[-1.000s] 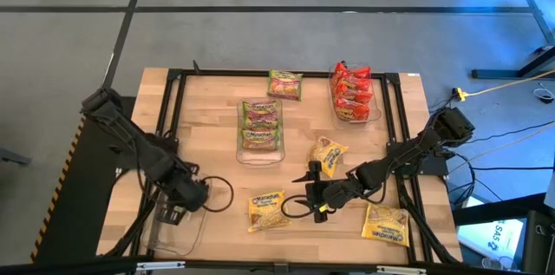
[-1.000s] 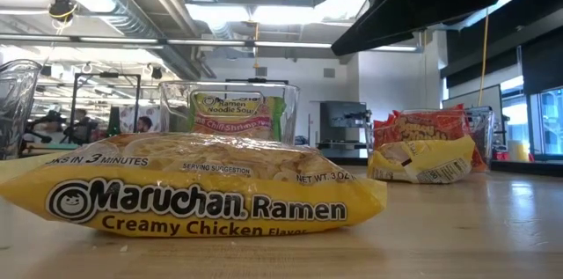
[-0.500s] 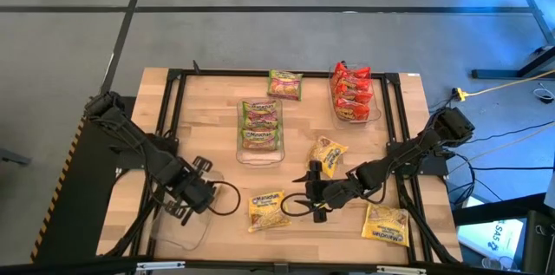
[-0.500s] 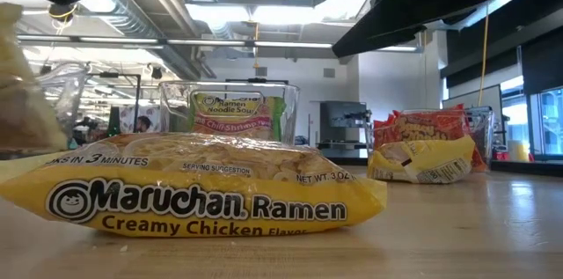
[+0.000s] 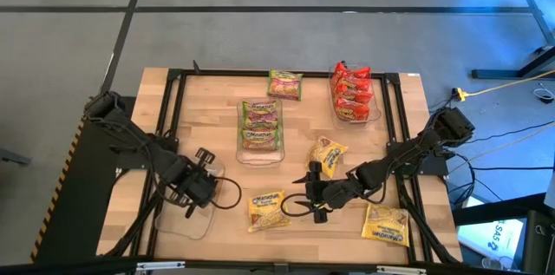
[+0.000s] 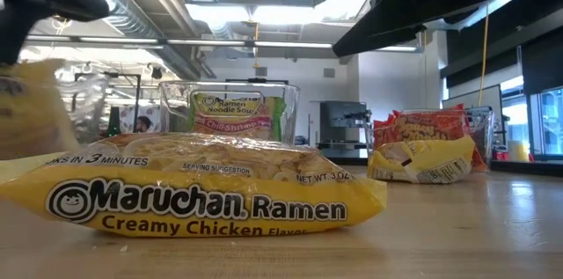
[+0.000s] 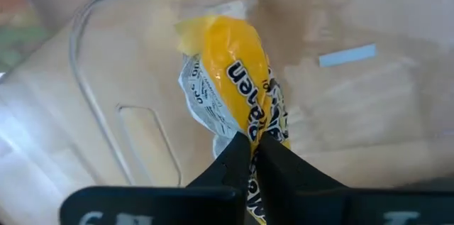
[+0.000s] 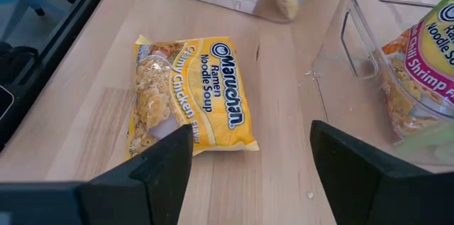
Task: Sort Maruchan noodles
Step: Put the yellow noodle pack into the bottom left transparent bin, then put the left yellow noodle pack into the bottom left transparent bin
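Two end effectors are mine, and the left end effector (image 7: 253,155) has its fingers pinched tight on one end of a crinkly yellow Maruchan ramen packet (image 7: 237,86), which hangs over the clear plastic rectangular bin (image 5: 195,219) at the lower left of the high view; I judge that I hold it by the edge so it can fall flat into that bin, the home for the yellow kind. My right end effector (image 8: 250,155) hovers lower centre with its fingers spread wide and empty, aimed at a second flat yellow Creamy Chicken packet (image 8: 190,95) lying on the wooden counter (image 5: 217,136), presumably lined up as the next pick. Two more yellow packets lie loose: one (image 5: 328,154) right of centre and one (image 5: 386,224) at the lower right, close to the counter's rim. Green packets (image 5: 259,125) fill the central clear bin, another green one (image 5: 284,85) lies loose near the top edge, and red packets (image 5: 351,93) sit in the upper-right bin. Open wood between my arms leaves room, but the lower-left bin sits near the black frame rail (image 5: 165,127), so my release should stay inside its walls.
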Robot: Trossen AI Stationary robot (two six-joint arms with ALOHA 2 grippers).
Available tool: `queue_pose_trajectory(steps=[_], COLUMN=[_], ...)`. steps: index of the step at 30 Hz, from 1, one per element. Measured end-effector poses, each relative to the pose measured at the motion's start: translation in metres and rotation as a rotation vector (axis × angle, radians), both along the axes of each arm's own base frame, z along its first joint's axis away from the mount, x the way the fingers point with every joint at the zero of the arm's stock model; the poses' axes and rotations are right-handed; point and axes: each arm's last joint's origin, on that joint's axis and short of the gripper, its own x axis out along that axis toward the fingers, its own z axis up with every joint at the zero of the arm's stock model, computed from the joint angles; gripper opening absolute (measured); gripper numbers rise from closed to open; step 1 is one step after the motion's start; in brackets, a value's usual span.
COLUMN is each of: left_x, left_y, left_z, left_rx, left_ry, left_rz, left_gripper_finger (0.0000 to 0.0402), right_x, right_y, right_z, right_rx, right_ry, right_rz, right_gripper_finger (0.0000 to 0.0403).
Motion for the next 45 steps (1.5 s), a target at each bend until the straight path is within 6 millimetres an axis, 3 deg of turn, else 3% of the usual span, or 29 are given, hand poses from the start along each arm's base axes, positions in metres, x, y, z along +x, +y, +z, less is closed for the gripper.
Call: queue_pose_trajectory(steps=[7, 14, 21, 30, 34, 40, 45], left_x=[-0.001, -0.008, -0.006, -0.012, -0.003, 0.014, 0.036], left_y=[0.007, 0.025, 0.043, 0.058, 0.052, 0.041, 0.022], left_z=[-0.008, 0.001, 0.003, -0.013, 0.004, 0.048, 0.083], left_rx=[0.063, 0.219, 0.354, 0.4, 0.355, 0.229, -0.068], left_ry=[-0.003, -0.019, -0.053, 0.006, -0.068, -0.239, -0.533], left_rz=[-0.004, 0.104, 0.205, 0.306, 0.333, 0.399, 0.649], left_gripper_finger=[0.0047, 0.0078, 0.0083, 0.0083, 0.0083, 0.0083, 0.0083], right_x=[0.0, 0.0, 0.0, 0.0, 0.0, 0.0, -0.001], right_y=[0.0, 0.0, 0.0, 0.001, 0.001, 0.001, 0.001], right_z=[0.0, 0.0, 0.0, 0.0, 0.0, -0.001, -0.002], right_rx=[0.0, 0.004, 0.008, 0.022, 0.024, 0.02, 0.029], right_ry=[0.0, 0.0, -0.003, 0.004, 0.005, 0.012, 0.034], right_rz=[0.0, -0.002, -0.003, 0.012, 0.016, 0.016, 0.034], right_gripper_finger=[0.0253, 0.0253, 0.0253, 0.0253, 0.0253, 0.0253, 0.0253])
